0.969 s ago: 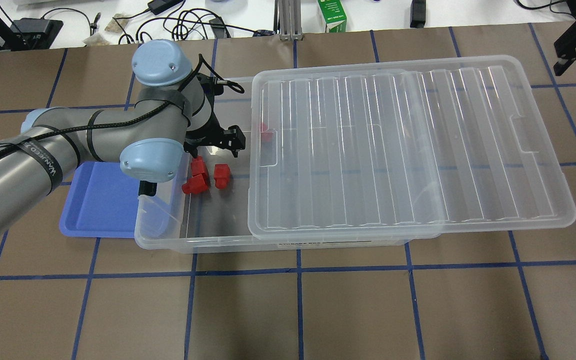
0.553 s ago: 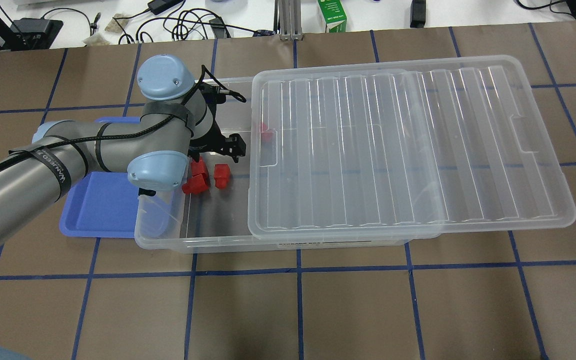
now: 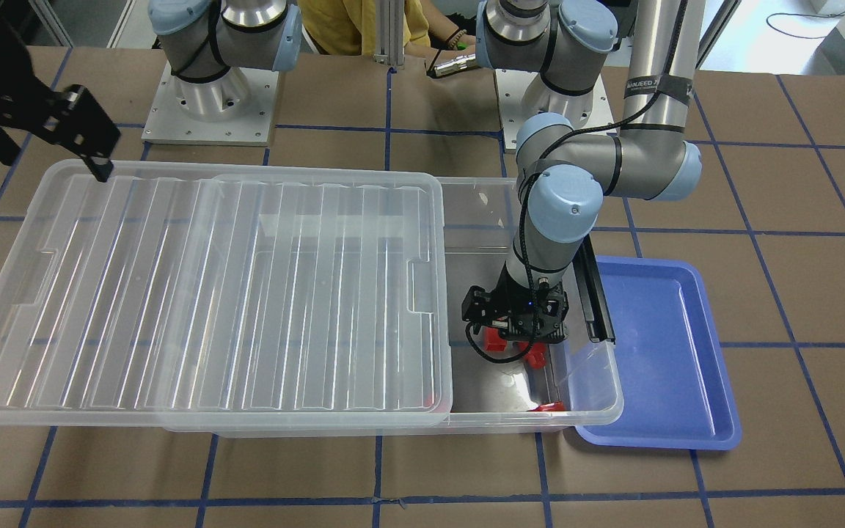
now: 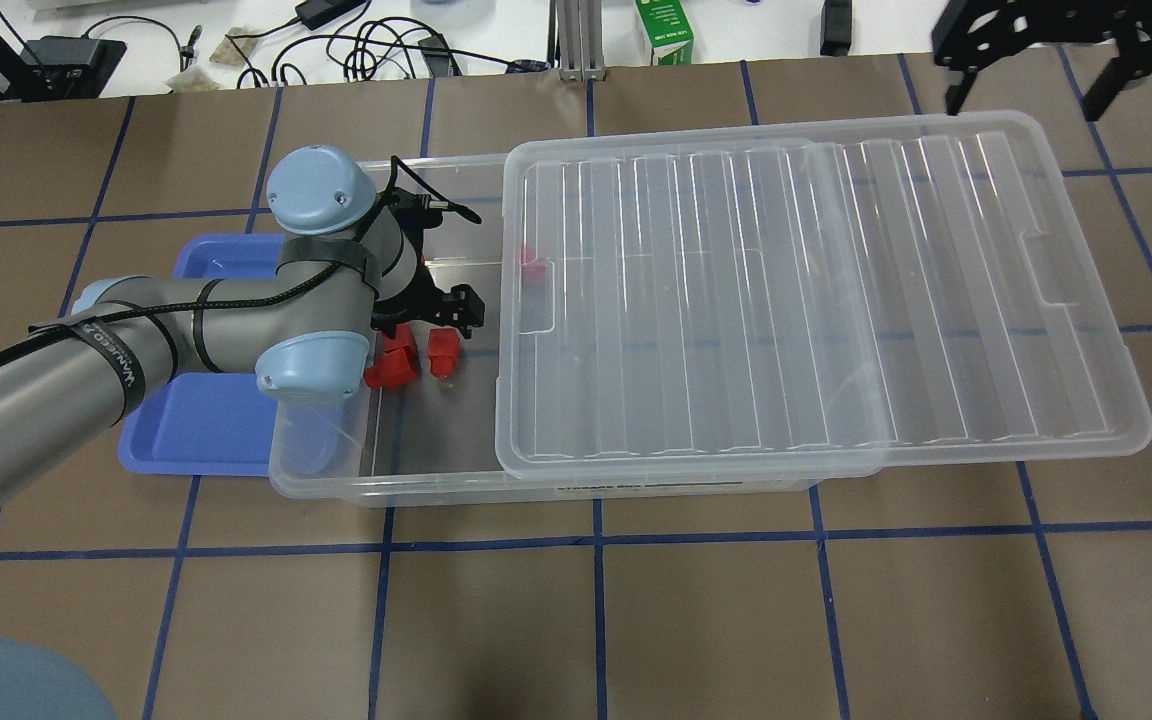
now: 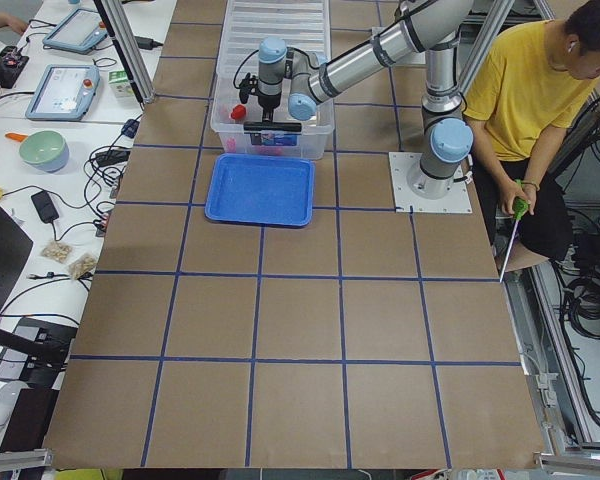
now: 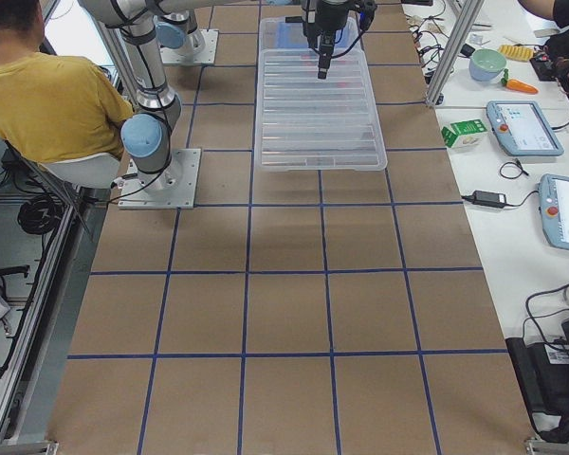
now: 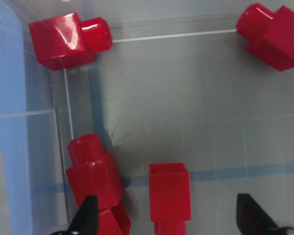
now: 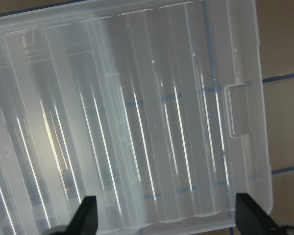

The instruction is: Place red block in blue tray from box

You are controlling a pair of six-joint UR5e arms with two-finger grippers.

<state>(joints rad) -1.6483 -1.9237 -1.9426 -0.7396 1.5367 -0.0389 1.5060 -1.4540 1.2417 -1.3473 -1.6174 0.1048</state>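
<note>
The box point(image 4: 326, 478) stands open at its left end, with its clear lid point(image 4: 786, 290) slid to the right. Several red blocks lie on its floor. My left gripper point(image 7: 169, 218) is open inside the box, and its fingertips point(image 7: 88, 218) straddle one red block point(image 7: 170, 196), which also shows from overhead point(image 4: 444, 352). Other red blocks lie nearby point(image 7: 68, 41) point(image 7: 272, 34) point(image 7: 93, 171). The blue tray point(image 4: 191, 420) lies empty against the box's left end. My right gripper point(image 4: 1024, 95) is open and empty above the lid's far right edge.
A black bar latch point(image 3: 595, 301) sits on the box's end wall beside the tray point(image 3: 657, 352). One red block point(image 4: 533, 262) lies partly under the lid's edge. Cables and a green carton point(image 4: 664, 30) lie beyond the table's far edge.
My left arm has swung so the gripper sits lower and closer over the red blocks. My right gripper has moved left along the lid's far edge.
</note>
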